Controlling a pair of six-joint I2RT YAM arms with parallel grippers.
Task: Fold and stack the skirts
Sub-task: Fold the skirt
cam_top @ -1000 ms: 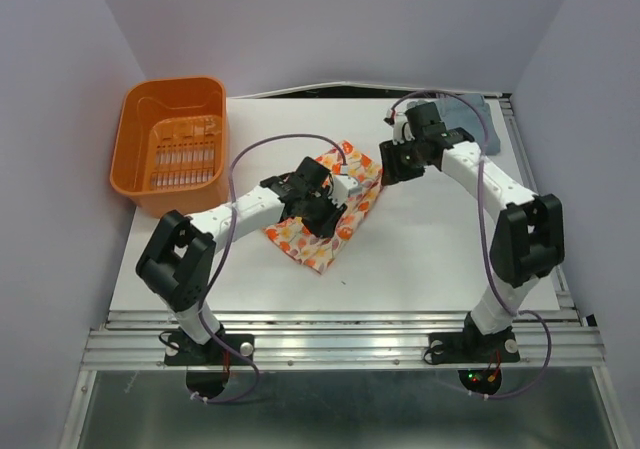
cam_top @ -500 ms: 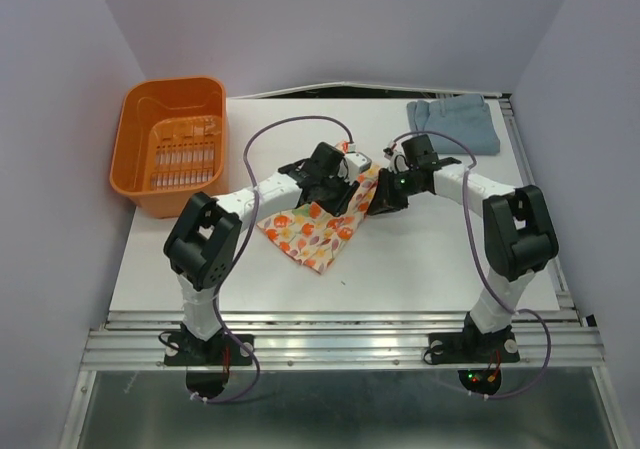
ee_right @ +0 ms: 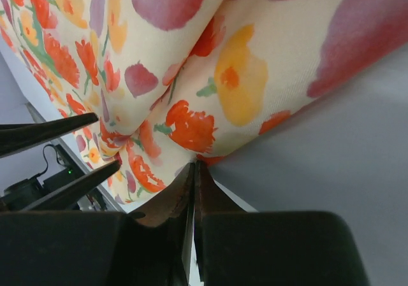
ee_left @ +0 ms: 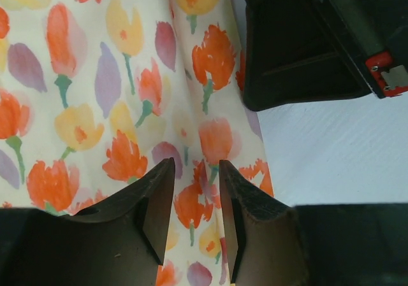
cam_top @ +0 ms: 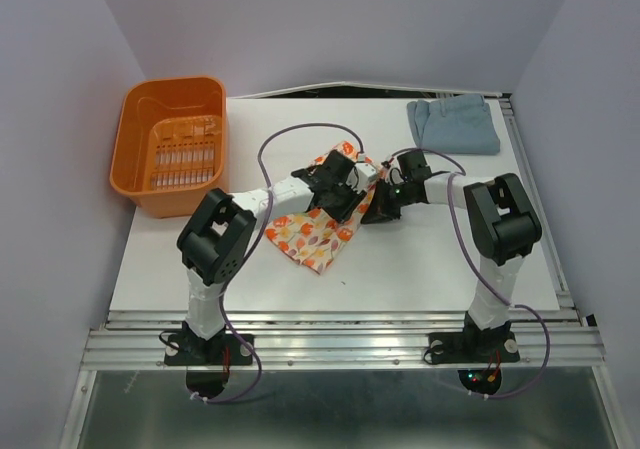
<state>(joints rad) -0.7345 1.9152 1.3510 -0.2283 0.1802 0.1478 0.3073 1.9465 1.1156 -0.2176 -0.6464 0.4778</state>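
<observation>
- The orange basket (cam_top: 137, 174) sits well to the left of the left gripper (ee_left: 195, 166), at the table's left edge. Its wall limits any wide swing that way.
- The floral skirt (cam_top: 310, 234) lies mid-table, partly gathered and not yet a neat fold. Its right edge is raised between the two grippers, and the rest trails down and to the left.
- The left gripper's fingers are partly open around a ridge of that cloth, and I judge that they are not pinching it.
- The right gripper (ee_right: 193, 169), just beside the left one, is clenched on the skirt's hem. The two wrists are crowded close together, so a careless move could make them collide.
- Bare table (cam_top: 420, 259) spreads out in front of and to the right of the right gripper, giving room to lay the fold down.
- The blue skirt (cam_top: 455, 124) lies folded beyond the right gripper in the far right corner, close to the table's edge.
- As I judge it, one skirt is done. The floral skirt still needs folding and then stacking on the blue one.
</observation>
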